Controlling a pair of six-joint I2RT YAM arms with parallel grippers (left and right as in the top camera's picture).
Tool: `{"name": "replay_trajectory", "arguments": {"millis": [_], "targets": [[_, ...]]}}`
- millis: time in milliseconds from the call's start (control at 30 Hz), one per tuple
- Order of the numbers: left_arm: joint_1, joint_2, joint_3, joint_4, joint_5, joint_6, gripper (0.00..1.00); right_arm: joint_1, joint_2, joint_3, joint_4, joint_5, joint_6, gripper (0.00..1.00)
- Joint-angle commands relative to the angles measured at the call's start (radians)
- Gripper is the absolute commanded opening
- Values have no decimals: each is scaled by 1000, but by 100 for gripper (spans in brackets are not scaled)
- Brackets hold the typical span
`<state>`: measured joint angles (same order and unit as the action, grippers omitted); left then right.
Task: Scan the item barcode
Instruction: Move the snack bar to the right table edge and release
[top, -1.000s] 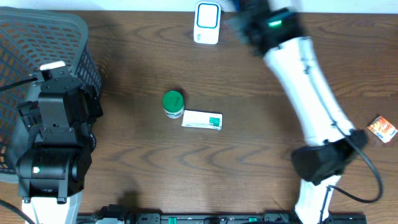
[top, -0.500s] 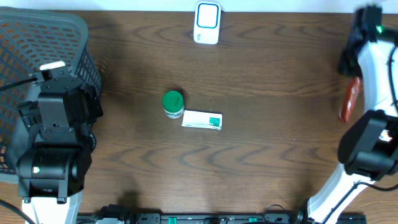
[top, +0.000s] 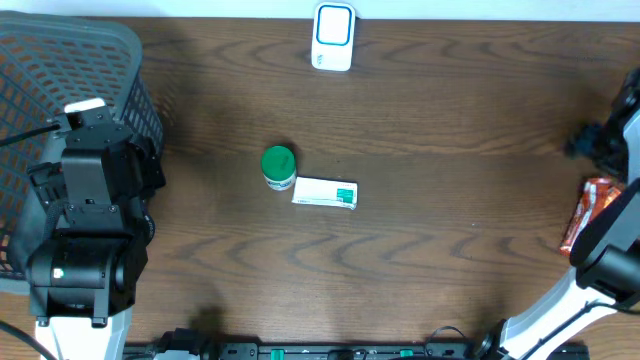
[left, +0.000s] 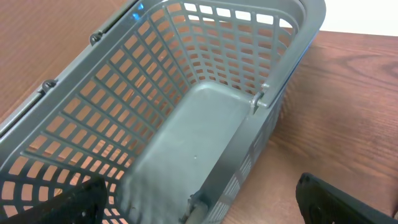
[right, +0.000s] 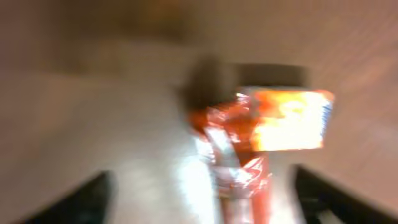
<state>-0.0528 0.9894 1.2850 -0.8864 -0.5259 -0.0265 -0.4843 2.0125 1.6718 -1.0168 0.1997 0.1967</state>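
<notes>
right arm (top: 612, 268) has swung off the scanner (top: 332, 37), where it reached 1 second ago, and now stands at the right edge of the overhead frame. the packet (top: 588, 212) has shifted too: half a second ago a red streak showed higher at that edge, and now the red-orange packet sits at the middle right, just beside the arm and partly behind it. whether it lies on the table (top: 440, 250) or hangs clear of it i cannot tell.

the right wrist view is badly blurred. the right gripper (right: 205, 199) shows as 2 dark fingers (right: 93, 198) in the lower corners of the frame, well apart, so the pincer stands open. the packet shows between them in the middle of the frame, a crinkled red strip with a brighter orange patch to its right. it seems to touch neither finger, and the blur hides whether that is 1 thing or 2.

the left gripper (left: 199, 202) is open too, its dark fingers in the lower corners of the left wrist view with nothing between them. it hangs over the grey basket (left: 273, 68).

the scanner stands at the top middle of the overhead frame. near the centre a green-lidded jar (top: 278, 166) lies just beside a white box (top: 325, 193), the box to its lower right. neither has moved.
</notes>
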Motion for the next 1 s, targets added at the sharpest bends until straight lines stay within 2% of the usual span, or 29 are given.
{"name": "replay_trajectory", "arguments": {"millis": [0, 133, 233, 400, 533, 667, 833, 900, 967], "targets": [[6, -3, -6, 0, -8, -5, 96, 37, -126, 74, 2, -377, -19, 99], [6, -3, -6, 0, -8, -5, 96, 103, -195, 75, 6, -619, -116, 99], [6, -3, -6, 0, -8, -5, 96, 211, -225, 75, -2, -717, -311, 99], [6, -3, -6, 0, -8, -5, 96, 435, -221, 60, -141, -714, -614, 99], [6, -3, -6, 0, -8, -5, 96, 583, -219, -1, -188, -760, -651, 99], [6, -3, -6, 0, -8, -5, 96, 712, -218, -72, -185, -749, -812, 99], [6, -3, -6, 0, -8, -5, 96, 821, -215, -169, -92, -657, -783, 99], [6, -3, -6, 0, -8, -5, 96, 851, -215, -201, -34, -668, -620, 99], [6, -3, -6, 0, -8, -5, 96, 860, -215, -208, 2, -688, -394, 99]]}}
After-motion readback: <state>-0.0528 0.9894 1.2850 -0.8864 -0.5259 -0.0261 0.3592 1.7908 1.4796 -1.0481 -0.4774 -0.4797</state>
